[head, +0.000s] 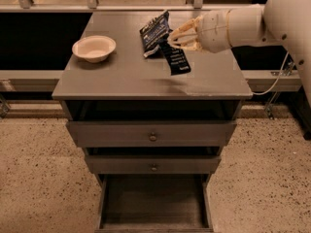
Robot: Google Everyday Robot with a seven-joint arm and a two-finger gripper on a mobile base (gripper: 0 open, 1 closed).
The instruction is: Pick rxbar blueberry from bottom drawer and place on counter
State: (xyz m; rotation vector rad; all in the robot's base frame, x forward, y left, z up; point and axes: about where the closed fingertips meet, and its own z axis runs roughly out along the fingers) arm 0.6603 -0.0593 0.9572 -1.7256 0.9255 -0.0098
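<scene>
The rxbar blueberry point(176, 60), a small dark bar with pale lettering, is over the right middle of the counter point(121, 76). My gripper point(179, 38) reaches in from the right and is opening at the bar's upper end, letting it go low over the counter top. Whether the bar's lower end touches the top I cannot tell. The bottom drawer point(153, 200) stands pulled open at the foot of the cabinet, and its grey floor shows nothing in it.
A crinkled dark blue chip bag point(154, 32) lies on the counter just left of my gripper. A pale bowl point(94, 48) sits at the counter's left. The two upper drawers with round knobs point(152, 136) are slightly open. Speckled floor surrounds the cabinet.
</scene>
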